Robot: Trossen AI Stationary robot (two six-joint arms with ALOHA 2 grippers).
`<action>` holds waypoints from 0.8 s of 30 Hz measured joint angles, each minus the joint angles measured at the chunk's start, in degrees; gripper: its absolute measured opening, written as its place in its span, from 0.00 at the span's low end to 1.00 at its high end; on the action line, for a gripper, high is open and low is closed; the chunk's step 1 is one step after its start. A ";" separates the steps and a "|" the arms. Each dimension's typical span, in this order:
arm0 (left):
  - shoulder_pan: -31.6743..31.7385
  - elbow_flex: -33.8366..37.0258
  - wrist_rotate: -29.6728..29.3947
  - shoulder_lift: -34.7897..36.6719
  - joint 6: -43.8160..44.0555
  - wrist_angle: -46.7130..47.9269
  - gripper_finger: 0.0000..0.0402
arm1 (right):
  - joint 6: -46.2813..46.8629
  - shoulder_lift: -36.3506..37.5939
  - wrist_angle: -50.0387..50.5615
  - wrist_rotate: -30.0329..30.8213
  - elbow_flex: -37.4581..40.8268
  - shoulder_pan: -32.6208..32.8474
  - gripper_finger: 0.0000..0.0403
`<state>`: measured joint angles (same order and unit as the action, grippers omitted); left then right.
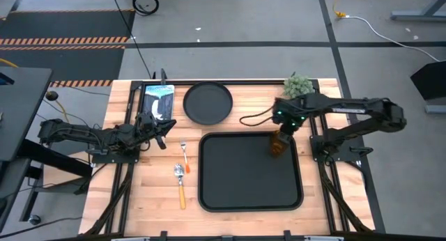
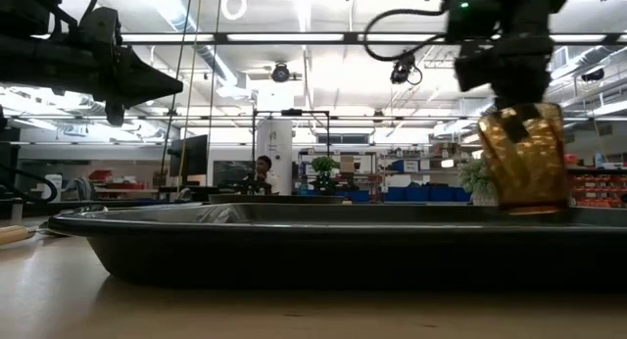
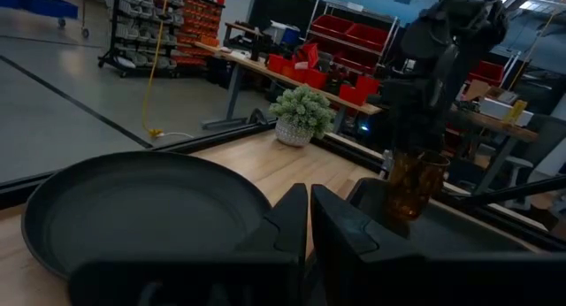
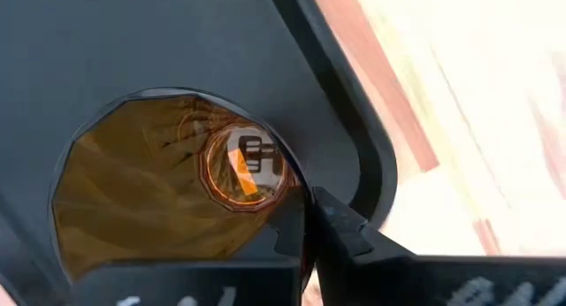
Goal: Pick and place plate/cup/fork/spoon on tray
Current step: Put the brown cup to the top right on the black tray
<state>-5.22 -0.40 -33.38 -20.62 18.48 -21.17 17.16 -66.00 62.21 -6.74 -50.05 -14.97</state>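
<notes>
One tray [image 1: 251,196], one plate [image 1: 208,102], one cup [image 1: 279,144], one fork [image 1: 185,155], one spoon [image 1: 180,185], one potted plant [image 1: 297,86], one blue-and-white packet [image 1: 159,100] on a wooden table [image 1: 230,217]. Two arms, two grippers.

Right gripper [image 1: 284,127] reaching in from the right side, clamped on the rim of the cup, cup hanging directly beneath it. Seen from the right wrist: one finger [image 4: 340,231] on the outside of the amber wall, looking down into the open mouth, tray floor around it. From table height, cup [image 2: 524,158] upright, its base level with or just above the tray rim [image 2: 294,221]; contact with the tray floor not discernible.

Cup over the tray's far right corner, near the rim on that side; rest of the tray bare, with wide open floor toward the left and near edges.

Left gripper [image 1: 162,128] parked over the table left of the tray, near the packet, fingers [image 3: 292,222] pressed together on nothing. Plate just beyond the tray's far left corner, apart from it. Fork and spoon side by side left of the tray, spoon nearer the front edge, both clear of the tray rim. Plant at the far edge, behind the right arm.
</notes>
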 joint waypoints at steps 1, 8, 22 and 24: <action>0.01 0.00 -0.01 0.00 0.00 0.00 0.06 | 0.82 1.32 0.58 0.00 0.53 0.17 0.03; 0.01 0.00 0.00 0.01 0.00 0.00 0.06 | 5.58 9.55 3.14 2.71 1.65 1.80 0.03; -0.01 0.00 0.01 0.00 0.00 0.00 0.06 | 9.08 14.44 4.59 4.12 1.65 3.11 0.03; 0.01 0.00 -0.01 0.02 0.00 0.00 0.06 | 8.55 13.61 4.58 4.37 1.65 3.11 0.04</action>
<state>-5.21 -0.40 -33.39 -20.60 18.48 -21.17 25.71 -52.38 66.79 -2.37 -48.40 -11.86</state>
